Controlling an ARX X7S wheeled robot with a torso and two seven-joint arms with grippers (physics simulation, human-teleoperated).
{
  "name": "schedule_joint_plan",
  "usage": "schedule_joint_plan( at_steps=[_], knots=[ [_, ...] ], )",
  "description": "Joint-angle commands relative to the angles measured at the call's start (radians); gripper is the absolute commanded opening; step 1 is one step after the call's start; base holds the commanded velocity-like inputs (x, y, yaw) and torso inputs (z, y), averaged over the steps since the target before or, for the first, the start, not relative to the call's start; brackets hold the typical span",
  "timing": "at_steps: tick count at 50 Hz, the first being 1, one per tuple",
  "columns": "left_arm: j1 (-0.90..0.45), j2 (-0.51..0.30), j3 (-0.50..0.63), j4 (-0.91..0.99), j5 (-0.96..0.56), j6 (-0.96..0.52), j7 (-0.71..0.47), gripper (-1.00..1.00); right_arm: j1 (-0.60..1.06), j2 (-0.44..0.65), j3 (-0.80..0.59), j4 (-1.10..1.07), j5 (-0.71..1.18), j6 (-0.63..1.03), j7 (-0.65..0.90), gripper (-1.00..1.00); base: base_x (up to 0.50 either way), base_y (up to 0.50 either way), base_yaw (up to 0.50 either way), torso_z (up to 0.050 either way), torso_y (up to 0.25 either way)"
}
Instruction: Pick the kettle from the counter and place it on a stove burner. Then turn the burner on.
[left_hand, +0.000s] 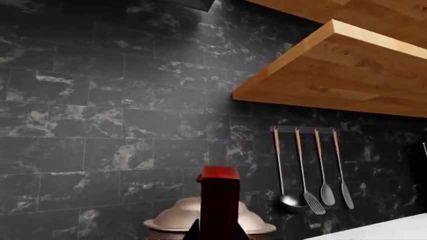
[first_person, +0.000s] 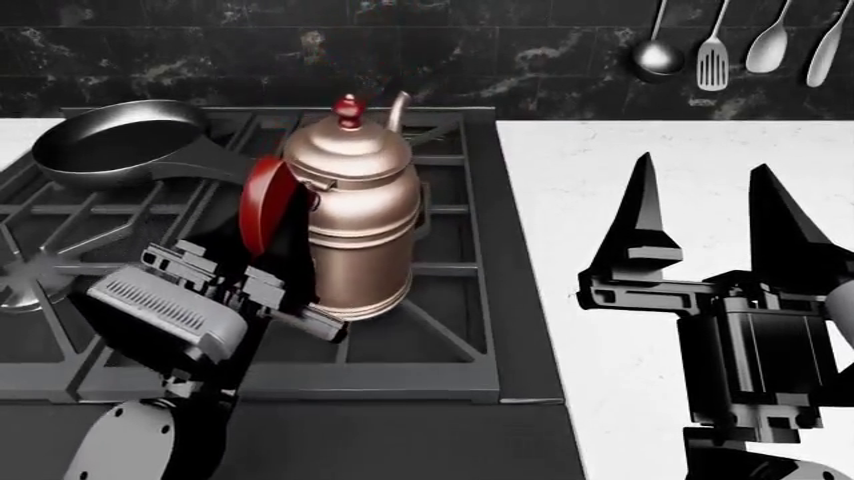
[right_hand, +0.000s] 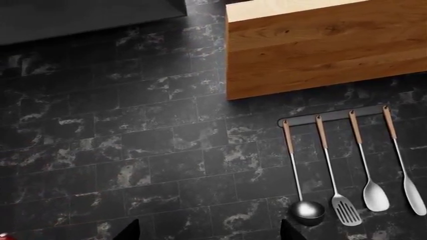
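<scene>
The kettle (first_person: 350, 220) is stood on the stove grate (first_person: 441, 330), its red handle (first_person: 263, 205) clamped in the left gripper (first_person: 274, 275), and could be toppled by a sideways release.
</scene>
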Motion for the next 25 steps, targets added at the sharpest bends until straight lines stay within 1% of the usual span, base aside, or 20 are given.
schedule_joint_plan(
  at_steps=[1,7,8,25],
  knots=[
    [0.081,-0.008,0.061,-0.200,0.046,-0.004,0.016,-1.00,0.003,0.003,-0.005,-0.004,0.003,0.002,0.004,1.00,0.00,0.00,0.00,0.000,0.000],
    [0.104,-0.013,0.063,-0.203,0.057,0.006,0.010,-1.00,0.001,0.005,-0.009,-0.005,0.002,-0.001,0.005,1.00,0.00,0.00,0.00,-0.002,0.000],
    [0.110,-0.014,0.061,-0.201,0.059,0.008,0.007,1.00,0.001,0.005,-0.009,-0.005,0.001,-0.001,0.005,1.00,0.00,0.00,0.00,0.000,0.000],
    [0.127,-0.028,0.046,-0.173,0.053,0.017,-0.011,1.00,-0.001,0.010,-0.015,-0.004,0.001,-0.008,0.008,1.00,0.00,0.00,0.00,-0.001,0.000]
  ],
)
